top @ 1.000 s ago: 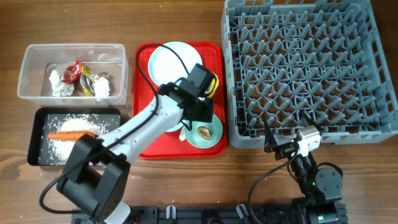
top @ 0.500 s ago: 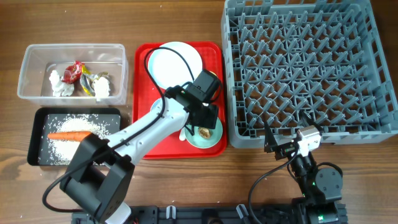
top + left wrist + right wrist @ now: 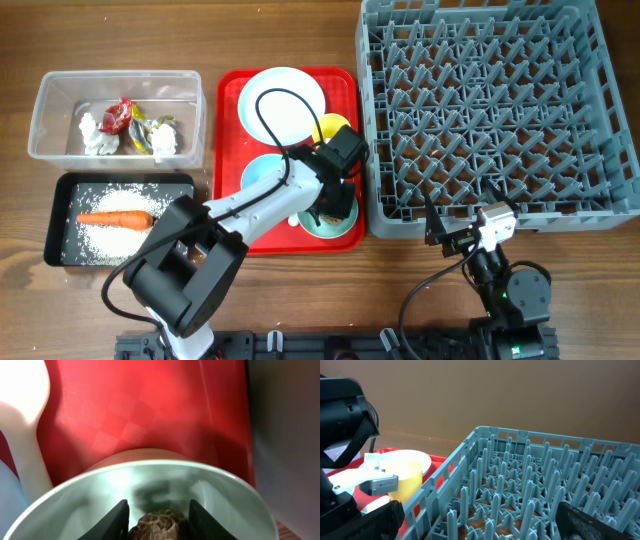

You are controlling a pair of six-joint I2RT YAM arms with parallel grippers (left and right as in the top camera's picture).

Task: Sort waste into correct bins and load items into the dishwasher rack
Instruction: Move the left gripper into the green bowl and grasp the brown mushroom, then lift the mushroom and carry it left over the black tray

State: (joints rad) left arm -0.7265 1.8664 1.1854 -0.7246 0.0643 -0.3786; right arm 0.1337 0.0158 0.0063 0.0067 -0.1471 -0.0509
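Change: left gripper (image 3: 158,510) has lowered into the near-right bowl (image 3: 100,490). Its jaws are apart, flanking the brown lump (image 3: 157,526), so pick-up looks imminent.
Clear tub (image 3: 50,100), far left: tissue (image 3: 92,135), wrappers (image 3: 118,115).
Black tray (image 3: 60,215), near left: carrot (image 3: 113,217), rice (image 3: 100,238).
Red tray: plate (image 3: 283,100), yellow cup (image 3: 328,128), second bowl (image 3: 255,175), spoon (image 3: 22,420).
Rack (image 3: 500,100), right: no dishes.
Right gripper (image 3: 437,228): apart, at the rack's near edge.

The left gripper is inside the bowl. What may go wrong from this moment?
1. The left gripper straddles the brown lump low in the bowl; the rounded lump might slip out as the fingers close.
2. They sit close to the bowl's floor, so pressing down could tilt or drag the bowl against the spoon beside it.
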